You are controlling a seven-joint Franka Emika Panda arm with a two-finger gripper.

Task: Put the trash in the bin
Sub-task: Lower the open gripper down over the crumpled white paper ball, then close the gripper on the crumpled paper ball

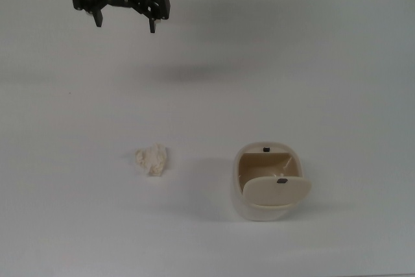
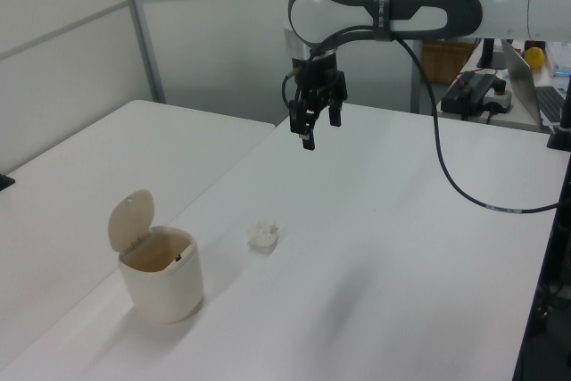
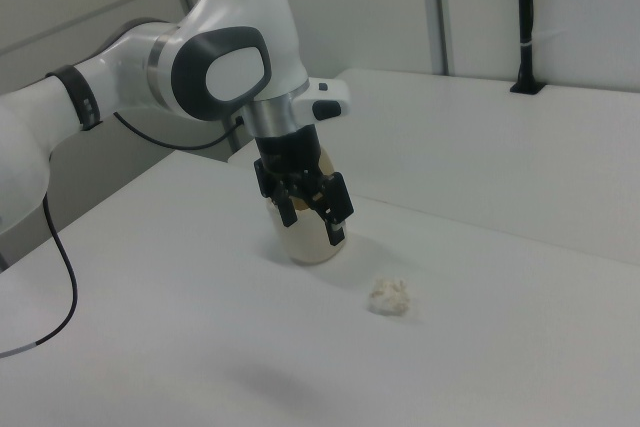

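Note:
The trash (image 1: 152,159) is a crumpled cream-white wad lying on the white table, a little to the top view's left of the bin (image 1: 259,212). The cream bin stands upright, its oval lid (image 1: 276,191) swung open and its tan inside showing. My gripper (image 1: 126,23) hangs high over the far left of the table in the top view, open and empty, well away from both. The left view shows the trash (image 2: 263,235) between the bin (image 2: 161,278) and my gripper (image 2: 317,127). In the right view my gripper (image 3: 312,225) partly hides the bin (image 3: 310,249), with the trash (image 3: 390,296) to its right.
A black cable (image 2: 451,176) hangs from the arm over the table. A power strip (image 2: 477,88) and a laptop (image 2: 535,86) sit at the left view's far right. A second white table (image 3: 480,137) adjoins behind, with a black post (image 3: 524,27) on it.

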